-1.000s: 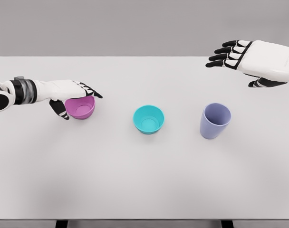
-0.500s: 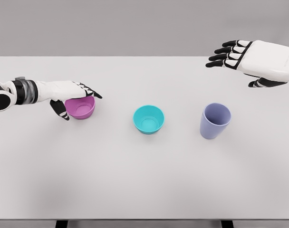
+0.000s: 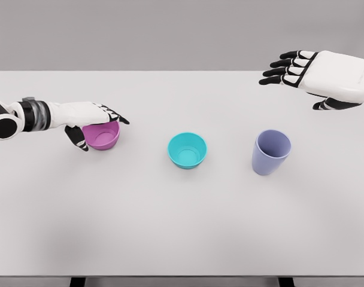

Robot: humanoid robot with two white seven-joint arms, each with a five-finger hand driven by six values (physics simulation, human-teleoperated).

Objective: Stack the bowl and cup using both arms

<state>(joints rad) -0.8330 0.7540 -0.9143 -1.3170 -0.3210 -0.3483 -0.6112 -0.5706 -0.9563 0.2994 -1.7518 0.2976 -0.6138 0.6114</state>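
A pink bowl (image 3: 104,137) stands on the white table (image 3: 182,227) at the left. My left hand (image 3: 101,131) is open around it: the fingers (image 3: 113,113) reach straight over its far rim and the thumb (image 3: 79,142) is beside its near left wall. At the middle of the table sits a teal bowl (image 3: 187,149). To its right stands a lavender cup (image 3: 270,152), upright. My right hand (image 3: 290,88) hovers open, well above and behind the cup, palm down with its fingers spread toward the left.
The left forearm has shifted slightly and the thumb has crept a little closer to the pink bowl. The bowls, the cup and the right hand have not moved.
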